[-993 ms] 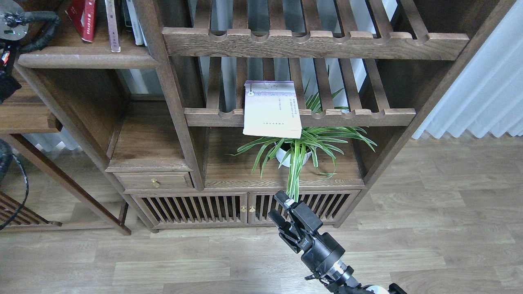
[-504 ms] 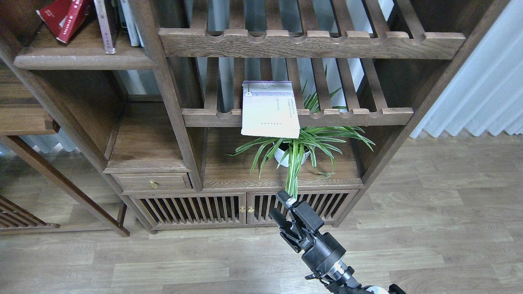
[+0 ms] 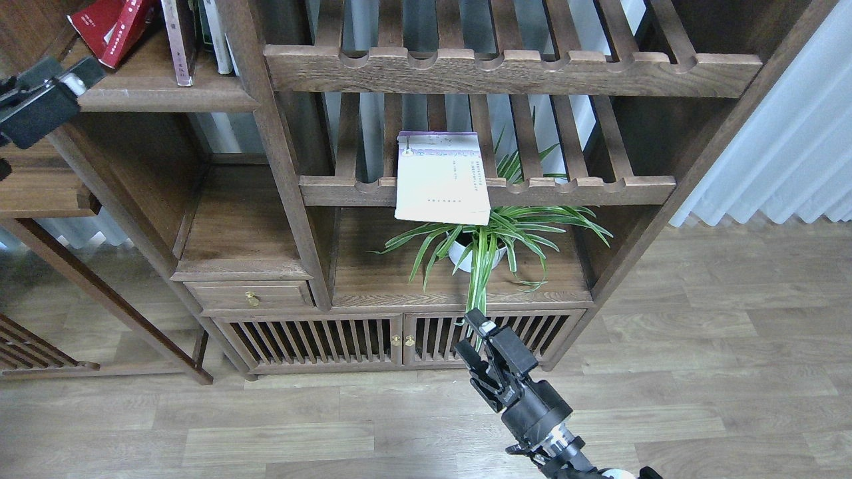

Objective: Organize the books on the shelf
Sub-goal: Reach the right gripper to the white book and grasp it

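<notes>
The white book (image 3: 442, 177) lies flat on the slatted rack (image 3: 486, 191), its front edge overhanging above the potted plant (image 3: 480, 246); the shelf (image 3: 160, 100) with the other books (image 3: 113, 30) is up left of it. We should grip that overhang squarely. Our right gripper (image 3: 474, 339), below the plant, is parted and empty. Our left gripper (image 3: 63, 83), by the shelf's edge, is open and empty.

A home, most likely a living room or study; a large dark-brown wooden bookcase (image 3: 286, 199) fills the view, with slatted racks (image 3: 512, 66), a small brass-knobbed drawer (image 3: 249, 294) and slatted cabinet doors (image 3: 399, 339) at its foot. A few books (image 3: 180, 33) stand on the shelf (image 3: 160, 100) at upper left; a potted spider plant (image 3: 489, 243) sits in a lower bay; pale wood-plank flooring (image 3: 732, 372) and white pleated curtains (image 3: 785, 146) complete the domestic look.
</notes>
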Tool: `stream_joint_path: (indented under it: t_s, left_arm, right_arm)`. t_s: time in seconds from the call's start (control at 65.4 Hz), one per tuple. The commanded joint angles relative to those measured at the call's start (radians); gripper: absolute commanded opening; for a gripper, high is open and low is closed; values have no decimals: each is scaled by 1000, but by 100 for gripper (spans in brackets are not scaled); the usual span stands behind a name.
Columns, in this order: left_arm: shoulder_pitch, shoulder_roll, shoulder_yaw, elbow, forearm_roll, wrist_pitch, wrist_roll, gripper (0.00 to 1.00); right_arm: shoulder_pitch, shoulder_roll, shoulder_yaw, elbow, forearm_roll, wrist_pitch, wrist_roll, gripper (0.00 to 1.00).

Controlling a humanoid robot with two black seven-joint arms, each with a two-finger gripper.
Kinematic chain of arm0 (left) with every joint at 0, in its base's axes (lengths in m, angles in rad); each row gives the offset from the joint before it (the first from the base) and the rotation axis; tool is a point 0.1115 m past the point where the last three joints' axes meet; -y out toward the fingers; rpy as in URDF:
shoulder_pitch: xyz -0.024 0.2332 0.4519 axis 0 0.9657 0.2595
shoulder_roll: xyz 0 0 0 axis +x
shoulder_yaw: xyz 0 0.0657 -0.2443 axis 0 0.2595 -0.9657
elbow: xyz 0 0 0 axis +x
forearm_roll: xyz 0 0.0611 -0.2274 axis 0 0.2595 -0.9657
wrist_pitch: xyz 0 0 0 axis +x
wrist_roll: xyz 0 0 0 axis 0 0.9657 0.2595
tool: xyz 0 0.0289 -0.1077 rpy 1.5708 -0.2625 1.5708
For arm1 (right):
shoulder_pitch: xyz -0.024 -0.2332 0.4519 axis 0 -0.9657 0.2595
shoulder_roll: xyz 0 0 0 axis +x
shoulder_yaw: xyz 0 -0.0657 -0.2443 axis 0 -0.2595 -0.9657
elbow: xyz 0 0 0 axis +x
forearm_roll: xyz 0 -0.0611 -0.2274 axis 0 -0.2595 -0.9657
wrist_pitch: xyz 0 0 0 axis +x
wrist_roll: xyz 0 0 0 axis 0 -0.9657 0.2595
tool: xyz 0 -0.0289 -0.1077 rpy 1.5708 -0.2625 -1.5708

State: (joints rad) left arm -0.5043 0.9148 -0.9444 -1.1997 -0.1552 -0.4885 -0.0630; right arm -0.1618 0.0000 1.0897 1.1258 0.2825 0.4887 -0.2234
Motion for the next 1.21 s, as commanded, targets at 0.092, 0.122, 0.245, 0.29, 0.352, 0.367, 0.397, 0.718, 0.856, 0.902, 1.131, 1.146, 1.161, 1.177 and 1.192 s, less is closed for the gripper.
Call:
stream_joint_path:
  t_s: [0.092,0.122,0.245,0.29,0.352,0.367,0.397,0.718,0.856,0.902,1.131,1.146,1.161,1.177,1.192]
  left_arm:
    - [79,-106,7,146,-15,0,5,100]
    - [99,-122,4,161,-14,0,8,100]
    - [181,-155,-33,233,-15,0,9,100]
    - [219,-188,-63,267,-17,0,9,100]
    - [263,-198,-115,290,-23,0,9,100]
    - [282,-198,-140,298,-24,0,9,100]
    - [312,-197,-183,311,-24,0,9,100]
    - [523,-200,-439,416,-26,0,11,100]
    - [533,-200,-467,413,-24,0,11,100]
    - [535,-200,-471,413,-24,0,11,100]
    - [532,-212,-470,407,-24,0,14,100]
    - [527,-212,-470,407,-24,0,14,100]
    - [527,-212,-470,407,-24,0,14,100]
    - [526,-212,-470,407,-24,0,14,100]
    - [524,-214,-470,407,-24,0,14,100]
  right_arm:
    - [27,0,30,-90,-2,0,1,99]
    - [42,0,35,-96,-2,0,1,99]
    - [137,0,32,-152,-2,0,4,99]
    - [180,0,25,-181,-2,0,6,99]
    - [226,0,21,-210,-3,0,12,99]
    - [247,0,21,-222,-3,0,19,99]
    - [280,0,18,-241,-3,0,32,99]
    - [496,0,-105,-281,6,-199,168,99]
    - [498,0,-159,-253,18,-162,168,99]
    - [499,0,-165,-253,18,-157,168,99]
    - [576,0,-223,-261,83,-170,173,98]
    - [597,0,-234,-271,104,-179,173,98]
    - [605,0,-238,-276,112,-182,173,98]
    - [613,0,-241,-282,118,-186,173,98]
    - [631,0,-246,-297,135,-200,173,98]
